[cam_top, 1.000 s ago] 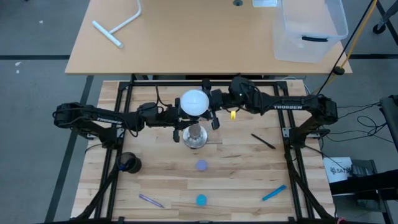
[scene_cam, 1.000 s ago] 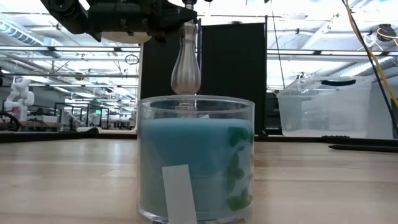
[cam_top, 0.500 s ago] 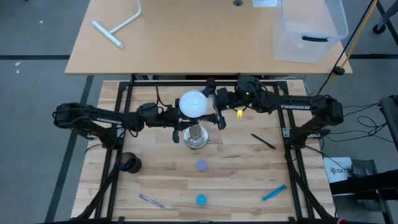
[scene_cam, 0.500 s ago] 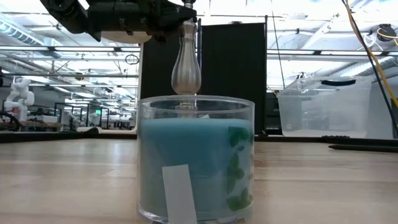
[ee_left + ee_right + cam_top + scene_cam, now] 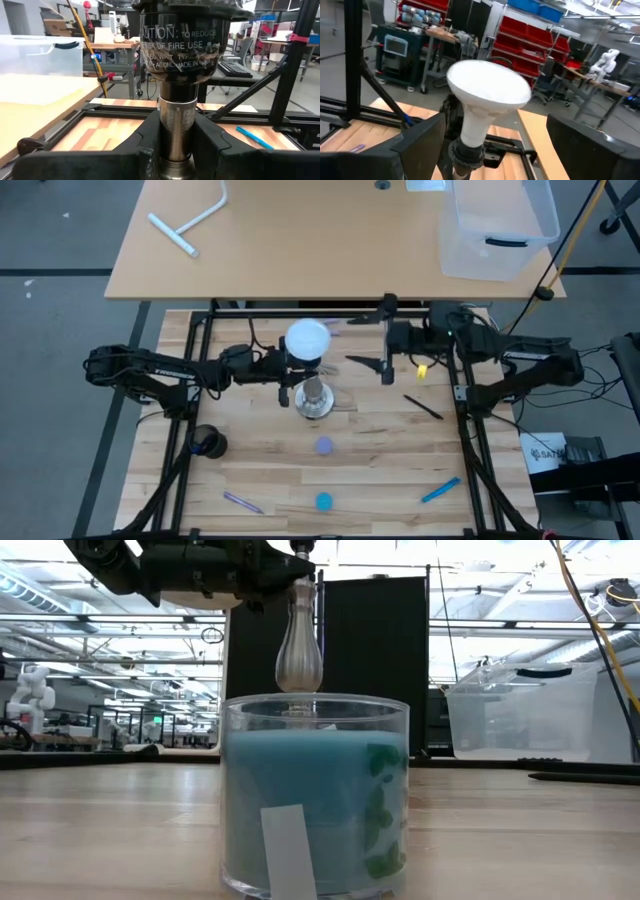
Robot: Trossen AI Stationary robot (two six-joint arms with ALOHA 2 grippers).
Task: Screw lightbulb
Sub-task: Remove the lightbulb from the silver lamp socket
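Screwing stage, bulb seated on the socket. My left gripper is clenched on the post of the socket stand, just below its black top; the left wrist view shows both fingers pressed against the silvery post. The lightbulb stands upright in that socket at mid-table, white globe uppermost, grey neck down in the holder.

My right gripper hangs released, jaws spread wide, to the right of the globe and clear of it. Its wrist view shows the bulb centred between my two dark fingers, with a gap on either side.

How I judge the step is best done: bring the open right jaws level over the widest part of the globe, close lightly on the glass, twist about the post's own axis, release, and reset. The left grip must hold the post against the turn so the stand's round base does not spin or tip. Squeezing hard or pulling sideways risks cross-threading or cracking the glass. How far the thread is engaged cannot be seen.
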